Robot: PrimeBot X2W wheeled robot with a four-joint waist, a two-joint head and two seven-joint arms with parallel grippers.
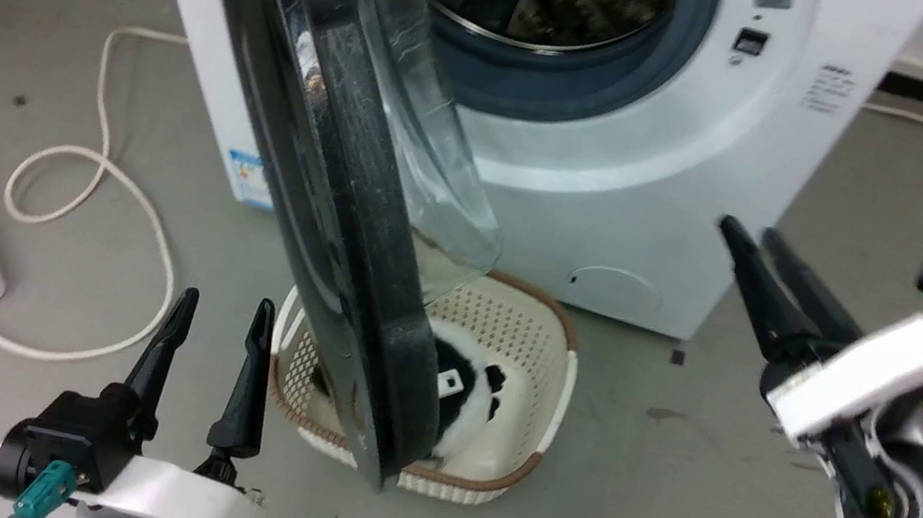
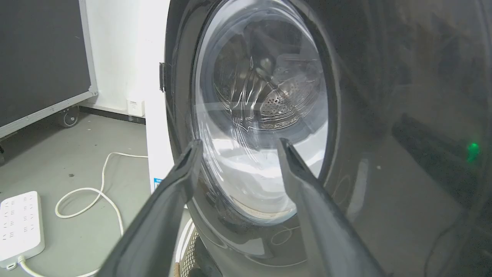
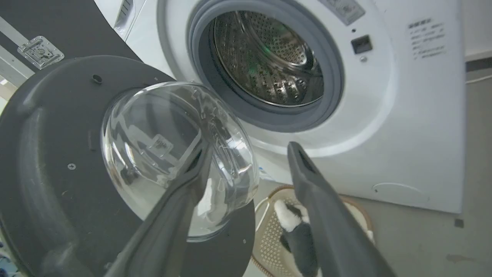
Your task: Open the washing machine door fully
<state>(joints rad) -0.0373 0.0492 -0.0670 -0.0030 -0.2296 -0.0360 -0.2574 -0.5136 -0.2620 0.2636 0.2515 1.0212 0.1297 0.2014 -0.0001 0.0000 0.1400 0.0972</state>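
Black washing machine door [image 1: 342, 181] ajar; label [image 1: 829, 86] illegible; left hand [image 1: 224, 305], right hand [image 1: 749, 229] spread.

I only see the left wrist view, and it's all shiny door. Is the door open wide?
Observer: Partly. In the head view the door stands out edge-on from the machine, leaving the drum uncovered.
Operator: What's under it?
Observer: A basket on the floor, with a black-and-white plush toy inside. The door's lower edge appears to hang over it.
Operator: Where's my other pincer?
Observer: The right pincer is open, to the right of the door, touching nothing.
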